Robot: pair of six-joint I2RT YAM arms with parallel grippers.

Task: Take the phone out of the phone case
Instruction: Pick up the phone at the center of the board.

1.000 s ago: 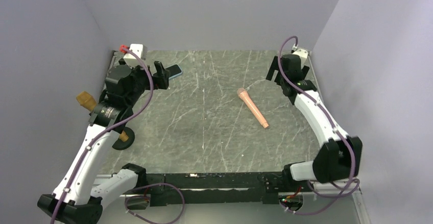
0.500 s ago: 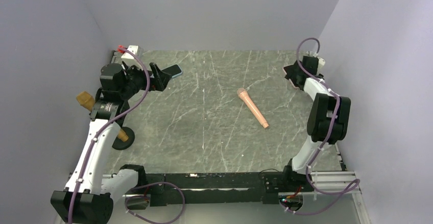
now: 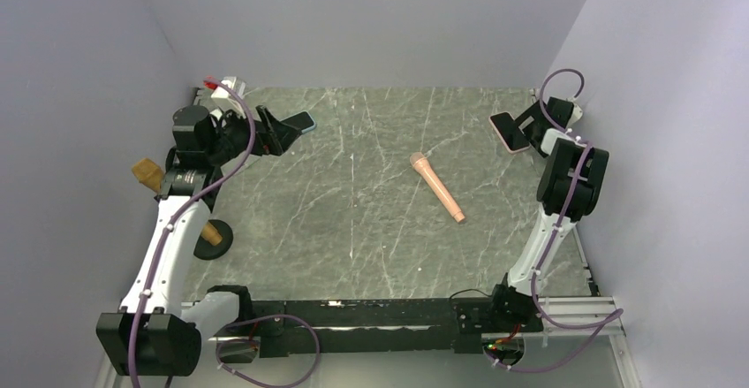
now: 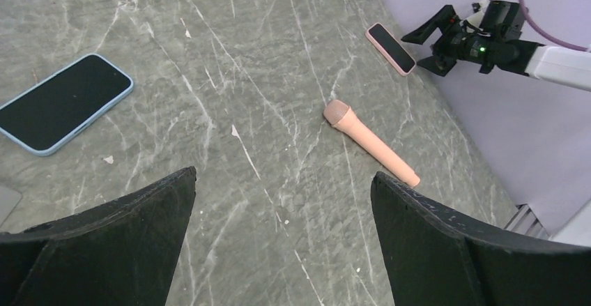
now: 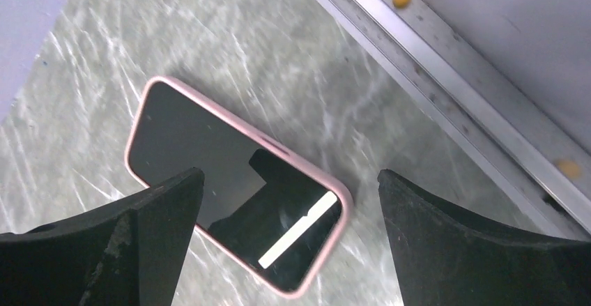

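While both wide apart and empty, right end effector [image 5: 289, 180] near pink-cased phone [image 5: 209, 156], left end effector [image 4: 284, 175] far from it

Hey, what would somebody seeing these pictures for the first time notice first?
Probably the peach microphone-shaped stick, lying alone and slanted in the middle of the grey-green marbled table. Next come two phones lying screen-up near the far corners. A pink-cased phone is at the far right with the right arm's open jaws above it, and a blue-cased phone is at the far left.
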